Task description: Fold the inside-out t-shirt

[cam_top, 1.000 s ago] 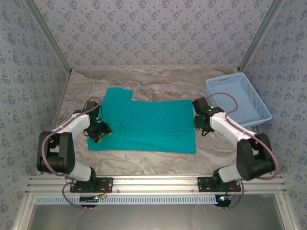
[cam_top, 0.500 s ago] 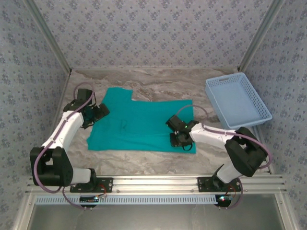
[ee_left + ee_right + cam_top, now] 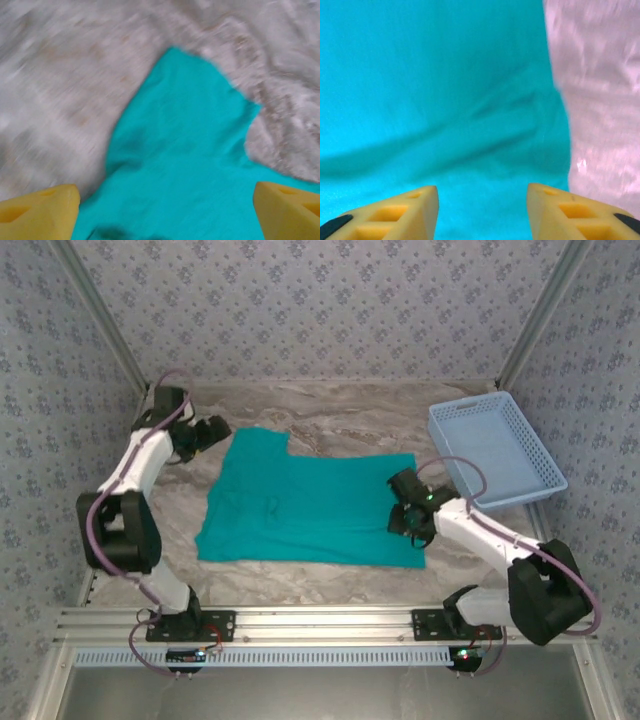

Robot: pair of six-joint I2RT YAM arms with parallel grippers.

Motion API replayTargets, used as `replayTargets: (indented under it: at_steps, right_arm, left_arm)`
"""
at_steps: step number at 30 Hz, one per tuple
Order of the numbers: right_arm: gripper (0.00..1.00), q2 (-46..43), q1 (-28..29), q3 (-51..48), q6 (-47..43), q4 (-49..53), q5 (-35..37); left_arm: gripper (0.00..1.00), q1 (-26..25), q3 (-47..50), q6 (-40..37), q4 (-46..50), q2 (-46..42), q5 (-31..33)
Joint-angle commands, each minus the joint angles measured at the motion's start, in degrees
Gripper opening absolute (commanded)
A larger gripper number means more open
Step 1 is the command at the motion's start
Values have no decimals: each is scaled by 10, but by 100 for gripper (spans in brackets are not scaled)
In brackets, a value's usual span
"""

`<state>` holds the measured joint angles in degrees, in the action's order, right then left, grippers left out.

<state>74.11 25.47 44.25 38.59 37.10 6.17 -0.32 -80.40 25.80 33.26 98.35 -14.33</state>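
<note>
The inside-out t-shirt lies flat in the middle of the table, teal, with one sleeve pointing to the far left. My left gripper hovers just off that sleeve at the back left. In the left wrist view its yellow fingertips stand wide apart, open and empty, with the sleeve ahead. My right gripper is over the shirt's right edge. It is open too, with wrinkled teal cloth below the pads and nothing held.
A light blue mesh basket stands at the back right, close to the right arm. Bare marbled tabletop lies behind the shirt and along its right edge. Patterned walls close in the sides and back.
Both grippers have opened. The left arm swung from the shirt's near-left corner to the far-left sleeve. The right gripper moved along the right edge, and the shirt shifted slightly right.
</note>
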Motion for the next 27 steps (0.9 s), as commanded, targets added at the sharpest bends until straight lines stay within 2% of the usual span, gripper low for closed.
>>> replayTargets:
  at_steps: [1, 4, 8, 12, 14, 18, 27]
  right_arm:
    - [53, 45, -71, 98, -106, -42, -42]
    - [53, 124, -108, 188, -182, -40, -44]
    - [52, 223, -143, 293, -244, -38, -65]
    - [52, 296, -164, 351, -267, -45, -71]
    - [52, 334, -171, 379, -272, -44, -74]
    - [51, 385, -178, 413, -263, -33, -37]
    - [54, 428, -194, 398, -261, -51, -82]
  left_arm:
    - [87, -32, -121, -101, 72, 115, -51]
    - [86, -45, -211, -166, 118, 196, -53]
    - [87, -43, -270, -215, 133, 265, -43]
    - [87, -43, -303, -228, 130, 297, -6]
    - [88, -43, -301, -224, 111, 305, -12]
    - [89, -43, -341, -206, 113, 345, -41]
    - [88, -59, -447, -195, 149, 438, -44]
